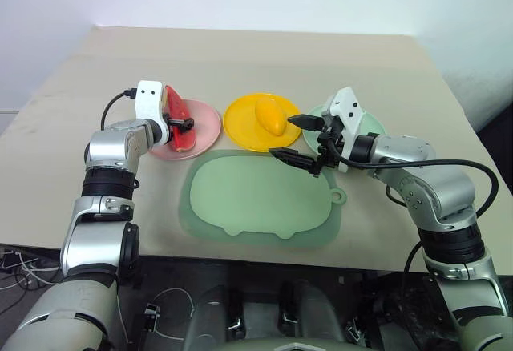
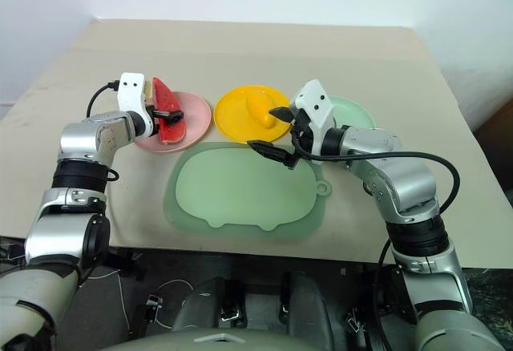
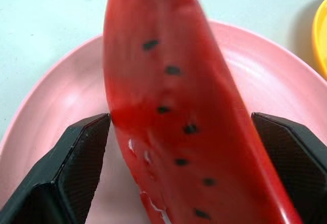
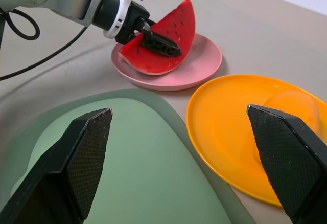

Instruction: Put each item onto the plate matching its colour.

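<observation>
1. Pale green, the pig-shaped mat [image 1: 260, 199] lies nearest you, bare, under and just in front of the right gripper [image 1: 298, 137], whose fingers are spread wide with nothing between them.
2. Just beyond that gripper's tips, your yellow mango [image 1: 270, 115] already sits on the yellow plate [image 1: 240, 123].
3. The left gripper [image 4: 156, 39] pinches the watermelon slice [image 2: 166, 111] over the pink plate [image 2: 197, 118], rind touching it; I judge only release remains.
4. Behind the right gripper, the mint plate [image 2: 357, 114] is mostly hidden, so I can't tell you whether the green fruit is on it.
</observation>
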Controlling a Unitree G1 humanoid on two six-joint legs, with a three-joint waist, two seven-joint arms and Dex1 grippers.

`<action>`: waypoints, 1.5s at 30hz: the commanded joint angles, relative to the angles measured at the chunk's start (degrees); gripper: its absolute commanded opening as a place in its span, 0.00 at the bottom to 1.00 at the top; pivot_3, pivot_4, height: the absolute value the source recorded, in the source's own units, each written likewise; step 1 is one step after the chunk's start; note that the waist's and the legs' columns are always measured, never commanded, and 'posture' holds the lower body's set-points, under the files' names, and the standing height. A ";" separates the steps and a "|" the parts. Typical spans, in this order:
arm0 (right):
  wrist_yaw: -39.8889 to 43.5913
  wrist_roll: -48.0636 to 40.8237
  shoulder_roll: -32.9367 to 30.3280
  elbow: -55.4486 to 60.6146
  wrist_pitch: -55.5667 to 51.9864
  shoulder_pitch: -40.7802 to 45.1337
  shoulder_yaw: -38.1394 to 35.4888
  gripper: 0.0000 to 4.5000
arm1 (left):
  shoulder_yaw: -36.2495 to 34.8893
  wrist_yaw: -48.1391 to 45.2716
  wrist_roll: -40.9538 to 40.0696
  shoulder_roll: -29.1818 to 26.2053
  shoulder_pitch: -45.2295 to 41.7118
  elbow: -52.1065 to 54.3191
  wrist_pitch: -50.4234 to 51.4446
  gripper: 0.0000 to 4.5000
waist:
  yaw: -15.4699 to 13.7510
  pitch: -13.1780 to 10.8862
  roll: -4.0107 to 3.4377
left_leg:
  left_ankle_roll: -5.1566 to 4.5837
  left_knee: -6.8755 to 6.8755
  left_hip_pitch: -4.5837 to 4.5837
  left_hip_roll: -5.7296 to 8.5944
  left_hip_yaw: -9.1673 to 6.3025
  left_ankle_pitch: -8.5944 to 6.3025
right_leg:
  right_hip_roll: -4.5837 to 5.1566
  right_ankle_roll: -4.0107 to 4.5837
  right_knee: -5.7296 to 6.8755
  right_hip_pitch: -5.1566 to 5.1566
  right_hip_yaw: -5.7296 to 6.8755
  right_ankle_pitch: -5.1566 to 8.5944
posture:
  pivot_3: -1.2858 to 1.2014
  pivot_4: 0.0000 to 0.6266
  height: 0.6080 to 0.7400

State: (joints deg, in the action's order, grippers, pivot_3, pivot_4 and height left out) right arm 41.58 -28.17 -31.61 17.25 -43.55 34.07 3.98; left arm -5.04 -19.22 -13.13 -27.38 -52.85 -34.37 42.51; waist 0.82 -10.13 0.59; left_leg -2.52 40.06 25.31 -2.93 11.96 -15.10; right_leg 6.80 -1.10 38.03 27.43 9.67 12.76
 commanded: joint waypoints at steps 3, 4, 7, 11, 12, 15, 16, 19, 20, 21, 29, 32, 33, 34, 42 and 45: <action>-0.10 0.45 -0.52 1.22 1.10 0.25 -0.86 1.00 | 0.19 -2.48 0.19 -2.80 0.39 11.91 3.32 0.99 | 0.02 -0.01 0.01 | 0.00 0.01 0.03 0.00 0.00 0.00 | 0.00 0.00 0.01 0.02 0.00 0.00 | 0.52 0.24 0.67; -0.13 0.52 -0.44 1.21 1.11 0.27 -0.82 1.00 | -0.27 -2.14 0.01 -2.97 0.71 13.36 4.11 0.99 | 0.02 -0.01 0.01 | 0.00 0.01 0.02 0.00 0.00 0.00 | 0.00 0.00 0.01 0.01 0.00 0.00 | 0.52 0.24 0.67; -0.06 0.59 -0.09 0.85 1.40 0.35 -0.79 1.00 | -1.62 -2.33 -0.86 -4.92 3.06 21.45 7.34 0.99 | 0.15 -0.01 0.01 | -0.01 0.01 0.01 0.00 -0.01 0.00 | 0.00 0.00 0.03 0.01 0.00 0.00 | 0.52 0.24 0.67; 0.01 0.71 0.30 0.70 1.81 0.26 -0.62 1.00 | -3.97 -3.37 -2.74 -8.06 5.83 30.55 12.43 0.99 | 0.21 -0.01 0.01 | -0.01 0.01 0.01 -0.02 -0.01 0.01 | -0.02 0.00 0.06 0.02 0.00 0.00 | 0.52 0.24 0.67; 0.06 0.67 0.43 0.57 1.91 0.25 -0.74 1.00 | -4.41 -4.43 -3.63 -9.02 6.87 33.14 13.43 0.99 | 0.20 -0.01 0.01 | -0.01 0.01 0.01 -0.02 -0.01 0.01 | -0.02 0.00 0.07 0.02 0.00 0.00 | 0.52 0.24 0.67; -0.01 0.59 0.74 0.34 2.01 0.22 -0.98 1.00 | -7.03 -8.92 -7.00 -10.83 11.64 40.27 11.20 0.99 | 0.19 -0.01 0.01 | 0.00 0.01 0.00 -0.01 -0.01 0.00 | 0.00 0.00 0.04 0.00 0.00 0.00 | 0.52 0.24 0.67; 0.01 0.38 0.84 0.32 1.91 0.18 -1.15 1.00 | -8.43 -10.69 -8.31 -10.92 13.86 42.56 8.92 0.99 | 0.11 -0.01 0.01 | 0.03 0.01 0.00 -0.01 -0.01 -0.02 | 0.00 0.00 0.04 0.01 0.00 0.01 | 0.52 0.24 0.67; -0.05 -0.06 1.03 0.34 2.34 -0.38 -2.24 1.00 | -14.00 -16.41 -14.16 -10.58 22.19 50.39 5.01 0.99 | 0.13 -0.01 0.01 | 0.13 0.00 -0.01 -0.01 -0.03 -0.07 | 0.03 0.01 0.03 -0.01 -0.01 0.01 | 0.52 0.24 0.67; -0.01 -0.13 0.99 0.45 2.67 -0.78 -2.64 1.00 | -15.01 -18.76 -15.21 -11.31 25.30 52.50 3.26 0.99 | 0.14 -0.01 0.01 | 0.13 0.01 0.00 -0.01 -0.03 -0.07 | 0.03 0.01 0.02 0.00 -0.01 0.01 | 0.52 0.24 0.67; 0.26 -0.27 0.73 0.65 2.87 -1.37 -2.99 1.00 | -16.55 -21.22 -17.02 -11.55 28.25 54.26 1.70 0.99 | 0.16 -0.01 0.01 | 0.13 0.01 0.00 -0.01 -0.03 -0.07 | 0.02 0.01 0.02 0.00 -0.01 0.01 | 0.52 0.24 0.67; 2.70 -1.78 -1.02 3.28 3.82 -5.65 -4.36 1.00 | -21.67 -30.75 -21.65 -12.64 41.59 55.48 -7.83 0.99 | -0.09 0.00 0.00 | 0.15 0.02 -0.01 0.00 -0.06 -0.11 | 0.06 0.04 -0.09 -0.05 0.00 0.03 | 0.52 0.24 0.67; 2.63 -4.84 -0.88 4.23 2.18 -6.98 -6.65 1.00 | -21.39 -34.96 -19.85 -11.92 46.14 52.40 -16.21 0.99 | -0.11 0.00 0.00 | 0.10 0.00 0.00 0.00 -0.06 -0.15 | 0.05 0.10 -0.12 -0.03 0.00 0.06 | 0.52 0.24 0.67; 3.00 -4.90 -1.53 4.21 2.53 -7.98 -7.06 1.00 | -21.67 -36.25 -19.61 -11.25 47.29 50.92 -19.38 0.99 | -0.12 0.00 0.00 | 0.09 0.00 0.00 0.00 -0.06 -0.15 | 0.05 0.11 -0.12 -0.02 0.00 0.06 | 0.52 0.24 0.67; 3.18 -4.74 -1.98 4.21 2.82 -8.59 -7.12 1.00 | -21.90 -37.09 -19.60 -10.94 47.90 49.76 -21.56 0.99 | -0.19 0.00 0.00 | 0.09 0.00 0.01 -0.01 -0.06 -0.16 | 0.05 0.12 -0.12 -0.01 0.00 0.07 | 0.52 0.24 0.67; 3.65 -3.74 -2.59 4.43 6.26 -14.36 -8.09 1.00 | -19.69 -38.68 -17.99 -9.00 50.06 43.83 -31.65 0.99 | -0.08 0.00 -0.01 | -0.02 -0.02 0.04 -0.01 -0.09 -0.23 | 0.06 0.26 -0.37 -0.06 0.02 0.13 | 0.52 0.24 0.67; 3.23 -3.42 -1.60 3.41 8.93 -16.68 -8.82 1.00 | -18.24 -38.70 -17.20 -8.23 50.40 42.48 -33.76 0.99 | -0.22 0.00 -0.01 | -0.06 -0.07 0.04 -0.01 -0.09 -0.25 | 0.05 0.25 -0.45 -0.10 0.03 0.13 | 0.52 0.24 0.67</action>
State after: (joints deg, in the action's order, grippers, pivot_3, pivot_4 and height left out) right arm 44.88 -31.66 -33.53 19.77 -36.71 17.37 -3.17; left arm -23.34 -57.78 -30.85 -35.45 -2.55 7.93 10.62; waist 0.61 -10.14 0.57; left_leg -2.59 39.99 25.37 -2.93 11.88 -15.36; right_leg 6.85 -0.85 37.56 27.35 9.70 12.88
